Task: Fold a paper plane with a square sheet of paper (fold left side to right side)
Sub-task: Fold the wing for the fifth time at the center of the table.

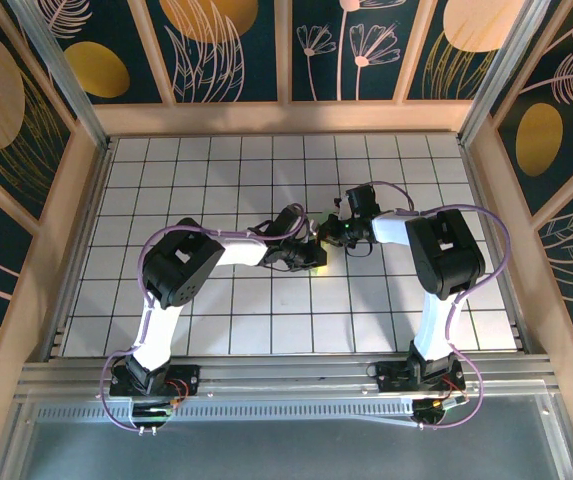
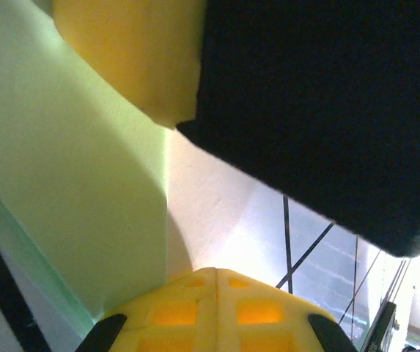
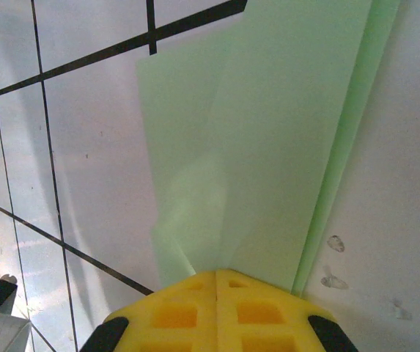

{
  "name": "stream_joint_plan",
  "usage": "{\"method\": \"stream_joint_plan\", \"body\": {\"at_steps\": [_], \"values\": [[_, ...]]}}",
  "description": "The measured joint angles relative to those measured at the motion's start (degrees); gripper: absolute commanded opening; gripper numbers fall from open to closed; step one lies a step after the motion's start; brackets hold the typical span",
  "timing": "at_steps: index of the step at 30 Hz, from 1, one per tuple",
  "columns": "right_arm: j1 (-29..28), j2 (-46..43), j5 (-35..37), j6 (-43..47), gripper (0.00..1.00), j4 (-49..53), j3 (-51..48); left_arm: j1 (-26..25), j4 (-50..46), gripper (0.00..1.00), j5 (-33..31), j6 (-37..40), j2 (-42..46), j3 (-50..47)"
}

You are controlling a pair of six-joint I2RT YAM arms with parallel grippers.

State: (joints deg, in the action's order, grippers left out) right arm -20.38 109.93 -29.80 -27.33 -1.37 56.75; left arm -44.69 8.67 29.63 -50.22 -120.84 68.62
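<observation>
both closed tight, gripping nothing, left hand point(image 2: 215, 273) and right hand point(image 3: 217, 273) rest tips on the green paper point(image 3: 268, 132).

The left arm point(image 1: 228, 248) and right arm point(image 1: 444, 252) each rise from the base, bend at the elbow and reach inward. The left hand point(image 1: 312, 256) and right hand point(image 1: 330, 233) sit just beside each other, wrists pitched down. On each hand the yellow fingers point(image 3: 180, 312) are pressed fully together.
</observation>
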Motion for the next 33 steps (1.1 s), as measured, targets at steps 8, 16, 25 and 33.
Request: {"method": "stream_joint_plan", "body": {"at_steps": [8, 16, 25, 33], "values": [[-0.1, 0.0, 0.2, 0.0, 0.00, 0.3, 0.2, -1.2, 1.7, 0.03, -2.1, 0.0, 0.3, -0.8], [-0.1, 0.1, 0.2, 0.0, 0.00, 0.3, 0.2, -2.2, 2.0, 0.04, -4.7, 0.0, 1.1, -1.6], [-0.5, 0.1, 0.1, 0.0, 0.00, 1.1, 0.5, -3.2, 3.5, 0.04, -5.3, -0.7, 2.1, -3.5], [-0.7, 0.1, -0.2, 0.0, 0.00, 1.5, 0.6, -3.9, 4.4, 0.04, -5.7, -1.5, 3.6, -5.9]]}}
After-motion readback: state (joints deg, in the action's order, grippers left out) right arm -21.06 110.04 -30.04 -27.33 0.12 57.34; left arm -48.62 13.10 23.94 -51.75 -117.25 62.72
